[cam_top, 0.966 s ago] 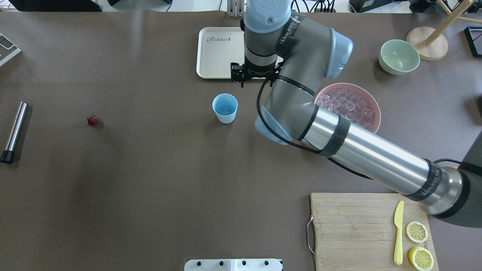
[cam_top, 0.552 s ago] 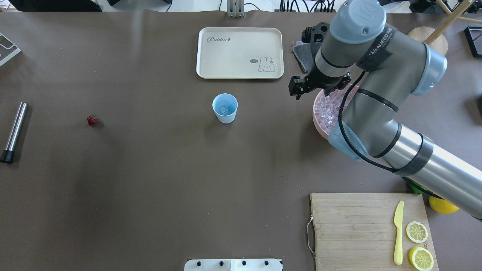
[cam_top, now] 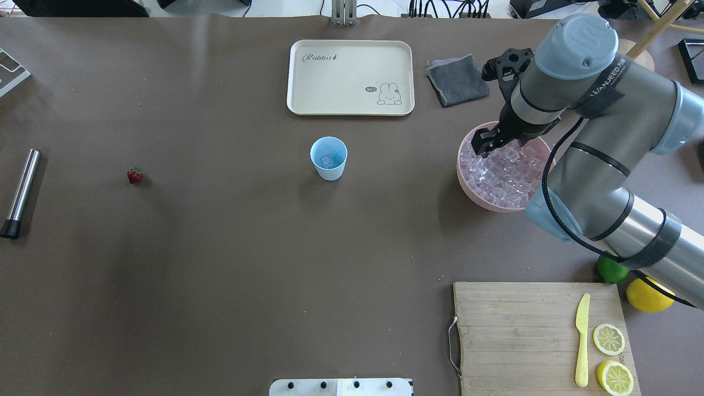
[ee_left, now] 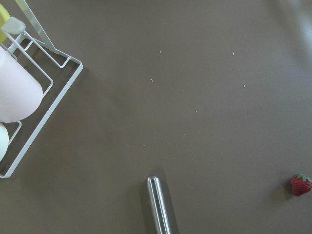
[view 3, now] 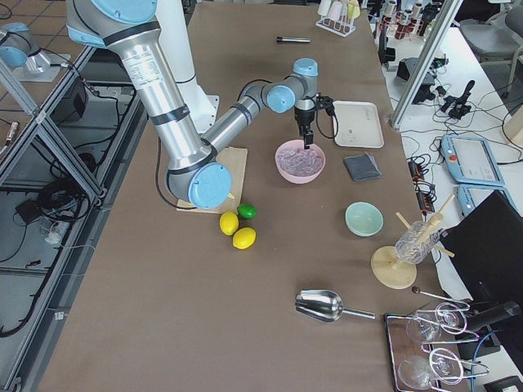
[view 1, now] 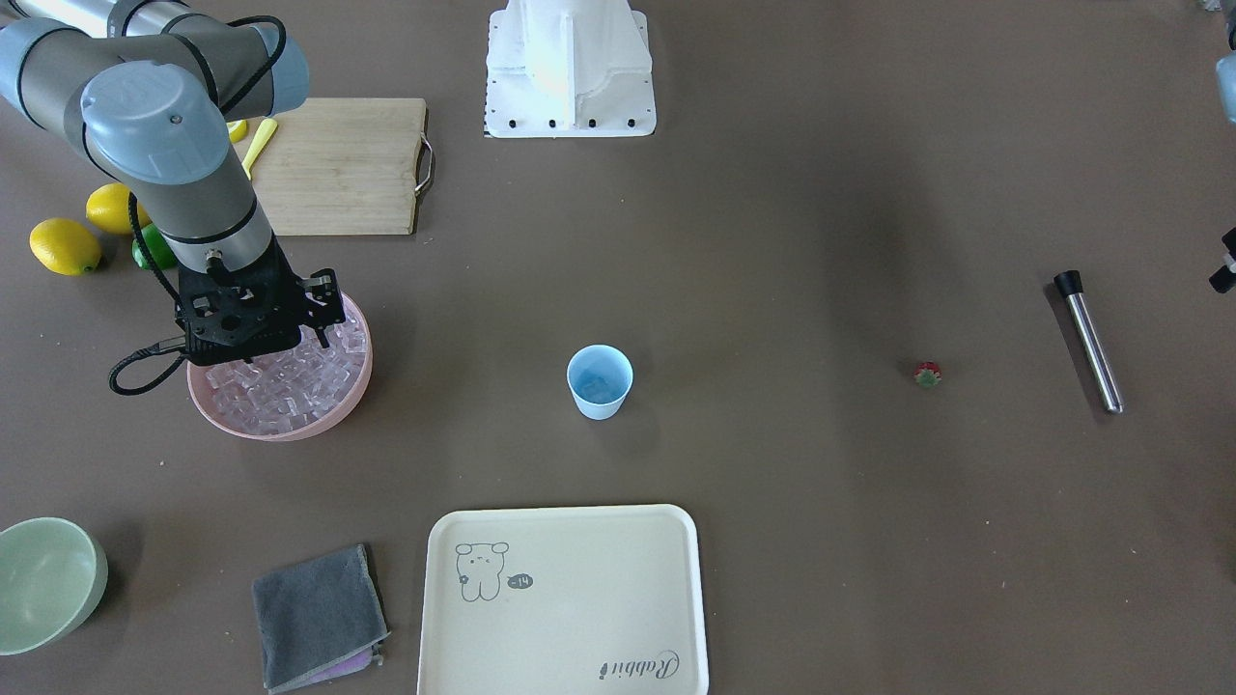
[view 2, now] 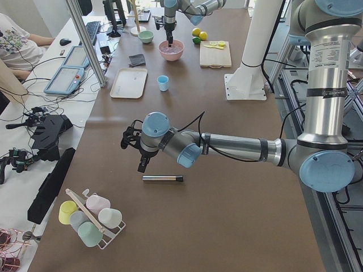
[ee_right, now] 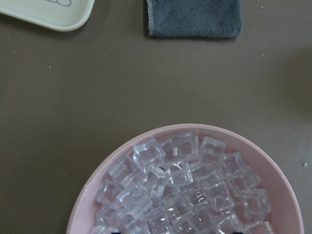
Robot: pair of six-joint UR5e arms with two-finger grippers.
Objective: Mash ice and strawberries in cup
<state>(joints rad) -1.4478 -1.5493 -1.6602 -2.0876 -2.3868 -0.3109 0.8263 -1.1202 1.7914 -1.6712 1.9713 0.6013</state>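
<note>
The light blue cup (cam_top: 329,158) stands mid-table with one ice cube (cam_top: 328,161) inside; it also shows in the front view (view 1: 600,381). Many ice cubes (ee_right: 185,190) fill a pink bowl (cam_top: 466,181). My right gripper (cam_top: 484,144) hangs just over the bowl's far-left part, jaws open and empty. The tiny red strawberry (cam_top: 135,175) lies far to the left on the table, also in the left wrist view (ee_left: 301,185). My left gripper (view 2: 139,164) hovers near a steel muddler (cam_top: 21,192); it is open.
A cream tray (cam_top: 350,77) and a grey cloth (cam_top: 457,81) lie beyond the cup. A pale green bowl (view 1: 43,579) sits past the pink bowl. A cutting board (cam_top: 528,335) holds a yellow knife and lemon halves; lemons and a lime (cam_top: 610,270) lie beside it. A cup rack (ee_left: 29,97) is near the left wrist.
My right arm has swung from beside the cup to the right, and its gripper now sits low over the pink bowl of ice. The cup, strawberry and muddler have not moved.
</note>
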